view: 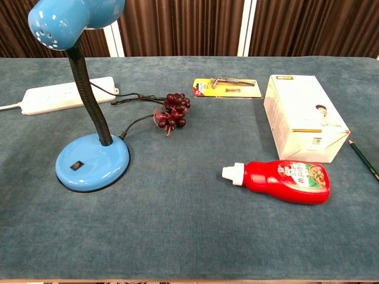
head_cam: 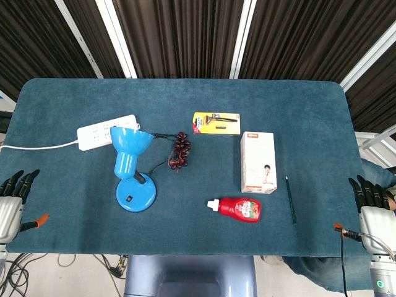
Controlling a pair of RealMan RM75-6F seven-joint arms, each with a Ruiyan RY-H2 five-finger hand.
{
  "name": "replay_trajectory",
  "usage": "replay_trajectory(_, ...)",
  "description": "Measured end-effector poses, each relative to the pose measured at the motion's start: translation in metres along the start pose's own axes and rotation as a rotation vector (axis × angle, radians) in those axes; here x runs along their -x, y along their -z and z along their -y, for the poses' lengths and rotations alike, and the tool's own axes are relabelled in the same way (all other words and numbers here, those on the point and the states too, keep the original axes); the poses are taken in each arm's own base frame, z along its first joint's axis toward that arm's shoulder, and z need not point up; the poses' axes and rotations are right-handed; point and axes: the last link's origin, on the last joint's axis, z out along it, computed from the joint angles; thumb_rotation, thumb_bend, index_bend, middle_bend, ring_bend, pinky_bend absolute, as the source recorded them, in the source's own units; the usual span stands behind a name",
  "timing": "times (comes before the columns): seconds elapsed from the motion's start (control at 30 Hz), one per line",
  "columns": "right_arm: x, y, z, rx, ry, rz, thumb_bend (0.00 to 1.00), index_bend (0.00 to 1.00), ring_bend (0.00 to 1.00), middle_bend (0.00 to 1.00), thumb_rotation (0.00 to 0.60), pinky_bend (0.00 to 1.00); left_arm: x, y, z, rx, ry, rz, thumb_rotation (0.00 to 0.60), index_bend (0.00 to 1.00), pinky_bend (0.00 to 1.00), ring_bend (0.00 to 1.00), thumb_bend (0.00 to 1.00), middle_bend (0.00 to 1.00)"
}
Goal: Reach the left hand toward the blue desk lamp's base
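1. Both hands sit at the table's (head_cam: 62,241) near corners and show only from above; the chest view catches neither.
2. The left hand (head_cam: 12,201) is cut by the frame edge, well left of the lamp (head_cam: 132,167). Its dark fingers (head_cam: 23,182) lie straight and slightly spread, holding nothing.
3. The right hand (head_cam: 373,207) lies far right of the lamp, past the pencil (head_cam: 290,198). Its fingers are also extended and apart, empty; its wrist runs out of the bottom of the frame.
4. The lamp's shade (view: 74,18) is cropped at the top in the chest view, so its mouth is hidden there.
5. The power strip (head_cam: 106,131) lies just behind the lamp, its white cord leaving the frame to the left. From above the shade overlaps its near edge.
6. The lamp's black cord (view: 133,99) runs behind the grapes (view: 173,110), just right of the lamp, and part of it is lost there.
7. The print on the razor pack (view: 227,87) and the box (view: 303,118), both right of the lamp, is too small to read.
8. The lamp stands upright on the table's left half: a round, glossy blue base (view: 93,163) with a small black switch (view: 74,166), a ribbed black neck (view: 90,94) and a blue cone shade.
9. A red bottle (view: 285,180) with a white cap lies on its side, right of the base and nearer the front edge.
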Motion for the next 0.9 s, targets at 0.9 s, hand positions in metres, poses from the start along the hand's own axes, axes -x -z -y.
replay_trajectory(0.9,-0.0012,0.0005,-0.0001,0.004,-0.005,-0.004,0.10,0.00,0.00,0.00,0.600,0.00,-0.0008,0.0008,0.0004,-0.006,-0.002,-0.006,0.600,0.02,0.14,0.04,0.08,0.13)
